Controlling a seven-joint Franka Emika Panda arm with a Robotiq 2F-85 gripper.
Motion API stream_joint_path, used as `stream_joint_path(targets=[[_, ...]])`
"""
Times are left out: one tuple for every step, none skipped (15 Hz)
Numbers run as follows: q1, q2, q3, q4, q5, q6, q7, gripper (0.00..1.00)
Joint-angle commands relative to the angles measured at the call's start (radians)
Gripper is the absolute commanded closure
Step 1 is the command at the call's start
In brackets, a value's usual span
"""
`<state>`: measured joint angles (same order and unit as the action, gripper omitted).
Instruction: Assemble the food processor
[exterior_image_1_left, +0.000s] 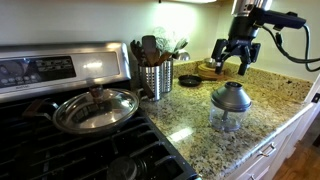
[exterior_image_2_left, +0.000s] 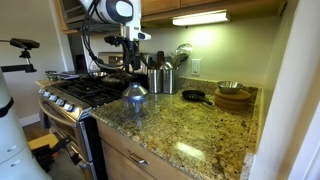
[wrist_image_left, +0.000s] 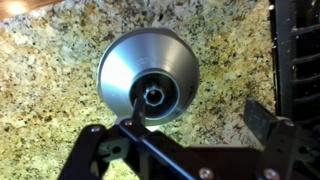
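Note:
The food processor (exterior_image_1_left: 230, 106) stands on the granite counter, its silver-grey dome top resting on the clear plastic bowl. It also shows in an exterior view (exterior_image_2_left: 135, 93) next to the stove. In the wrist view I look straight down on the dome and its knob (wrist_image_left: 150, 75). My gripper (exterior_image_1_left: 236, 56) hangs in the air above the processor, open and empty. In the wrist view its fingers (wrist_image_left: 197, 118) are spread, the left one in front of the dome's lower edge and the right one over bare counter. It also shows from the other side (exterior_image_2_left: 133, 58).
A wide steel pan with a glass lid (exterior_image_1_left: 95, 109) sits on the stove (exterior_image_2_left: 80, 92). A perforated steel utensil holder (exterior_image_1_left: 155, 76), a small black pan (exterior_image_1_left: 188, 80) and round wooden boards (exterior_image_2_left: 233, 96) stand along the back. The counter's front edge is near the processor.

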<state>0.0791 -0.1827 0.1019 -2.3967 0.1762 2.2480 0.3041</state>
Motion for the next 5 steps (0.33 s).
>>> stream_joint_path(targets=[[0.017,-0.082,0.004,-0.014,0.051,-0.073,-0.020,0.00],[0.006,-0.029,0.006,0.001,0.024,-0.033,-0.008,0.00],[0.009,-0.041,0.009,0.001,0.029,-0.044,-0.008,0.00],[0.010,-0.049,0.011,0.001,0.030,-0.049,-0.008,0.00],[0.010,-0.053,0.012,0.001,0.030,-0.052,-0.008,0.00]])
